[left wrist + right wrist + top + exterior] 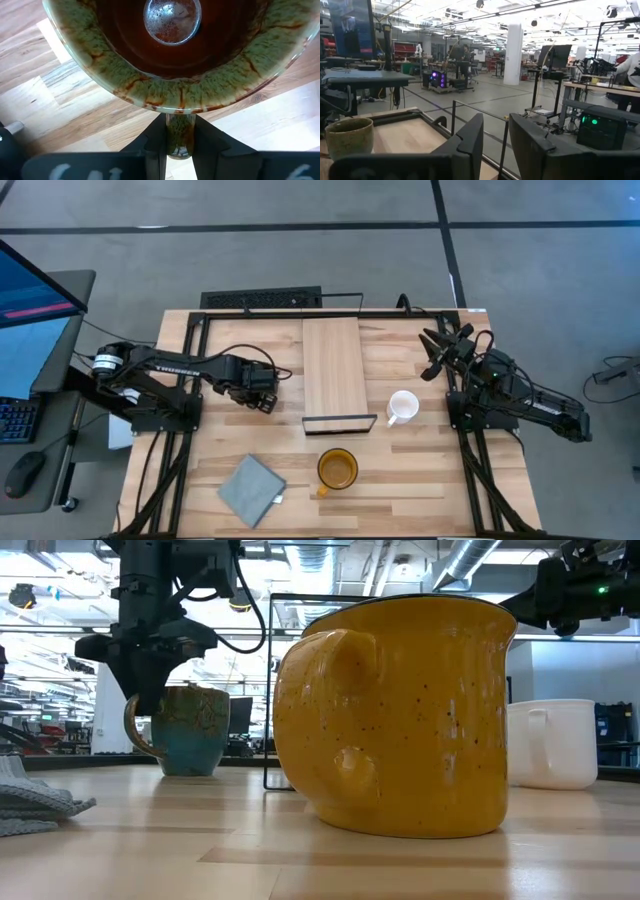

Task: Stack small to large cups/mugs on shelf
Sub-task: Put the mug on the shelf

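Note:
The dark brown-olive mug (192, 730) stands upright left of the light-wood shelf plank (332, 360), and its green rim and brown inside fill the left wrist view (172, 65). My left gripper (179, 131) is shut on its handle. The white mug (402, 406) stands on the table right of the shelf's black wire frame (340, 423). The yellow-orange mug (337, 468) stands on the table near that frame. My right gripper (435, 352) is open and empty, raised near the table's far right. My left gripper pinches the dark mug's handle (179, 142) between its two fingers, one on each side. The fingers come from above, pointing down beside the mug's wall. The mug is upright, and its base (190, 772) seems to be on the tabletop.
A grey-blue square cloth (251, 490) lies at the table's near left. The shelf plank's top is bare. A monitor and keyboard stand off the table's left edge.

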You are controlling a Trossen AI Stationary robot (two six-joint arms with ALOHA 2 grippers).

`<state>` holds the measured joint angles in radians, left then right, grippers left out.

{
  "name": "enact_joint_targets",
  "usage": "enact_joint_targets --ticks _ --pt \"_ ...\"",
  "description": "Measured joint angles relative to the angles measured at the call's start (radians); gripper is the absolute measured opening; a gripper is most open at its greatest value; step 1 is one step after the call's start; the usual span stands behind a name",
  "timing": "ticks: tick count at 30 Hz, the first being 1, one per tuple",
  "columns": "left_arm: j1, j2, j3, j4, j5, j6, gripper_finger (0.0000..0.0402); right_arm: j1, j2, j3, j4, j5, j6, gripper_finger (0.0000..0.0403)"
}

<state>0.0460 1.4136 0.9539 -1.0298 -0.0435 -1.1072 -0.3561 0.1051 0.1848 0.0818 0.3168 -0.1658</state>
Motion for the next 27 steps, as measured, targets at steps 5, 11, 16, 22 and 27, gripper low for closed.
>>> enact_joint_targets --ticks 5,11,16,22,27 --pt "0.000 0.000 0.000 0.000 0.001 0.000 0.0050 0.000 0.000 0.000 0.000 0.000 0.000 0.0118" --pt "0.000 0.000 0.000 0.000 0.011 -0.022 0.0079 0.000 0.000 0.000 0.000 0.000 0.000 0.0118" --pt "0.000 0.000 0.000 0.000 0.035 -0.028 0.0087 0.000 0.000 0.000 0.000 0.000 0.000 0.0118" --pt "0.000 0.000 0.000 0.000 0.038 -0.038 0.0088 0.000 0.000 0.000 0.000 0.000 0.000 0.0118" --pt "0.000 0.000 0.000 0.000 0.031 -0.038 0.0073 0.000 0.000 0.000 0.000 0.000 0.000 0.0118"
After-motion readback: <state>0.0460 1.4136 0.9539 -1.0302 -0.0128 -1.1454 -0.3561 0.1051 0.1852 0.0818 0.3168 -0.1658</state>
